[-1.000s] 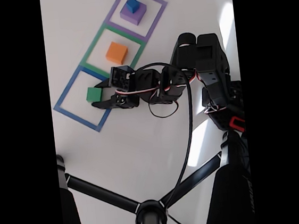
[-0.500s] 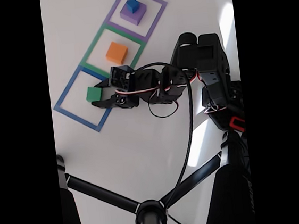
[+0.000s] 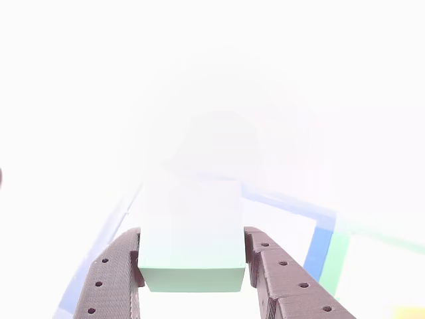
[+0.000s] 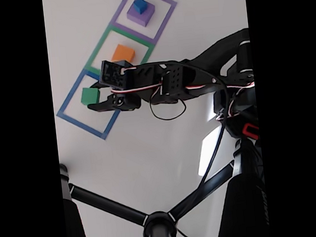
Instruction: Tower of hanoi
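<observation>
A green cube sits between the fingers of my gripper, over the blue taped square in the fixed view. In the washed-out other view the green cube fills the gap of my gripper, and both brown fingers press its sides. An orange cube lies in the green taped square, partly behind the wrist. A small blue cube rests on a purple block in the purple taped square.
A black tripod spreads its legs across the lower part of the fixed view. The arm's base and cables stand at the right. White tabletop lies below the blue square.
The arm has stretched out to the left and the wrist has risen. The green cube has shifted up and left with the gripper.
</observation>
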You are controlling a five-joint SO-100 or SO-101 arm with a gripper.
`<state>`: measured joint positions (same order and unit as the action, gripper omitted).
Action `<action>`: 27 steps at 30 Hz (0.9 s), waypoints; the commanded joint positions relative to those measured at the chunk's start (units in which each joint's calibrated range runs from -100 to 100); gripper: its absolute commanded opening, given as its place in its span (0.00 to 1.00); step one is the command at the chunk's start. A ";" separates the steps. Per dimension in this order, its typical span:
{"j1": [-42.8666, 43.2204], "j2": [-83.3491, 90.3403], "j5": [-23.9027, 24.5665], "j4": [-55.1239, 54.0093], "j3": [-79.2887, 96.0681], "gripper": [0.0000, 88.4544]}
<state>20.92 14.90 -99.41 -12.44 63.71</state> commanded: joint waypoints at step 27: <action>-14.40 26.24 -0.59 104.26 -64.98 0.09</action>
<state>9.46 39.21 -100.00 90.37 2.18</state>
